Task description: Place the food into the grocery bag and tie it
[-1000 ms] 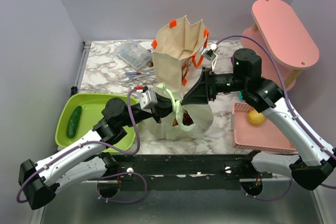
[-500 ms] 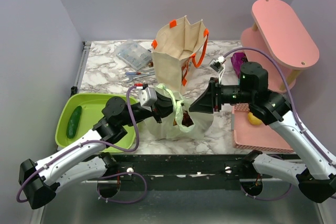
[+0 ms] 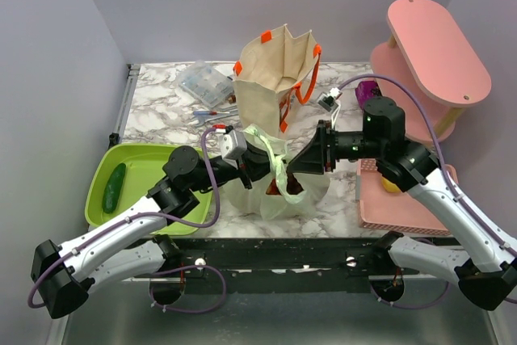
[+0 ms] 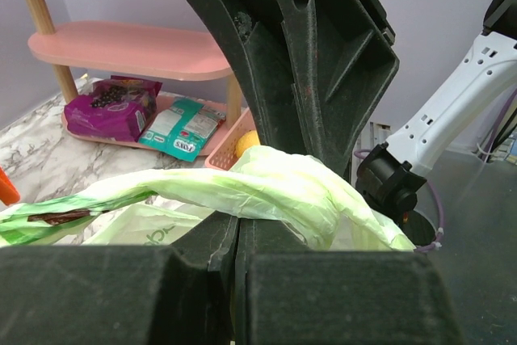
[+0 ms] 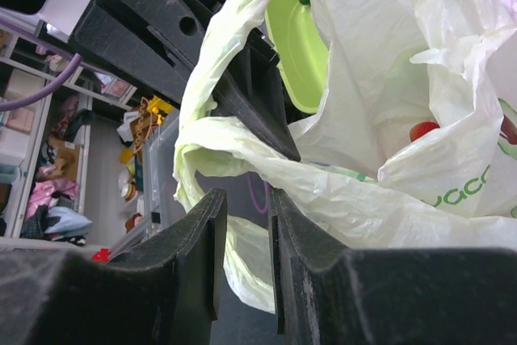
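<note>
The light green grocery bag [image 3: 279,191] stands on the marble table near the front edge, between the two arms. Something red shows inside it [image 3: 279,187], and a red strawberry [image 5: 422,130] shows through the plastic in the right wrist view. My left gripper [image 3: 260,169] is shut on one twisted handle of the bag [image 4: 275,187], its tips [image 4: 237,220] pressed together under it. My right gripper [image 3: 297,172] faces it from the right. Its jaws [image 5: 242,199] stand slightly apart just below the other handle loop [image 5: 242,139], with nothing between them. A yellow lemon [image 4: 246,141] lies in the pink basket.
A stiff beige tote with orange handles [image 3: 275,78] stands just behind the bag. A green tray [image 3: 145,163] with a cucumber [image 3: 114,187] is at the left. A pink basket [image 3: 404,208] and a pink shelf [image 3: 436,46] with snack packets [image 4: 109,107] are at the right. A clear plastic box [image 3: 206,82] is at the back.
My right gripper drew back to the right, then came left again to the bag's handles. My left gripper moved slightly right, keeping its handle.
</note>
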Robot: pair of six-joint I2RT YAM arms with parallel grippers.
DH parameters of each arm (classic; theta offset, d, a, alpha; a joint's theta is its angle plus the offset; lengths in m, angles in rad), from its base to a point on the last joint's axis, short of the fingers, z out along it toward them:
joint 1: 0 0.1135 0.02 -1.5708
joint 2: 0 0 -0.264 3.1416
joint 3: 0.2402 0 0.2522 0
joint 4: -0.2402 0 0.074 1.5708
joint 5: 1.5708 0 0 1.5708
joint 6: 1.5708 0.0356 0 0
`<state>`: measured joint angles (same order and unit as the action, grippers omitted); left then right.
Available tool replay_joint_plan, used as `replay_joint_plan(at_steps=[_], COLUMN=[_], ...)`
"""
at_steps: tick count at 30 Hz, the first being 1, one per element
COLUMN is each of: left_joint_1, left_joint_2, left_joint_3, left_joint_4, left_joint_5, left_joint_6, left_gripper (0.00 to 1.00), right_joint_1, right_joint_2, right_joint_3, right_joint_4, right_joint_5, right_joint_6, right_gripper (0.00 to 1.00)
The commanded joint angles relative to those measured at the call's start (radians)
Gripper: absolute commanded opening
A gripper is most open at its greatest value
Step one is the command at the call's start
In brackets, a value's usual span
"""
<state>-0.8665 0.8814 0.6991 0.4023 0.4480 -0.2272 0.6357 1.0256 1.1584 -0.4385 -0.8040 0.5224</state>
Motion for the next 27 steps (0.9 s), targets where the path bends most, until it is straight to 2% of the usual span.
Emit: replay_joint_plan(at_steps=[1,20,27], left_joint_1=[-0.008,-0.009,-0.010], left_joint_2=[0.008,0.045,0.055], left_joint_3=[0.042,0.007,0.004], left_joint_4=[0.021,0.069,0.075], left_joint_5=[-0.001,-0.009,-0.017], left_joint_6=[-0.024,-0.066,-0.070], left_gripper=[0.00,0.00,0.00], right_joint_1=[0.004,0.050,0.079], right_joint_2=[0.019,0.043,0.038], right_joint_3=[-0.009,-0.063,-0.063], right_joint_4=[0.039,0.092,0.131], right_joint_5=[0.019,0.029,0.029], right_joint_6=[-0.016,-0.003,0.006], right_gripper=[0.33,0.38,0.44])
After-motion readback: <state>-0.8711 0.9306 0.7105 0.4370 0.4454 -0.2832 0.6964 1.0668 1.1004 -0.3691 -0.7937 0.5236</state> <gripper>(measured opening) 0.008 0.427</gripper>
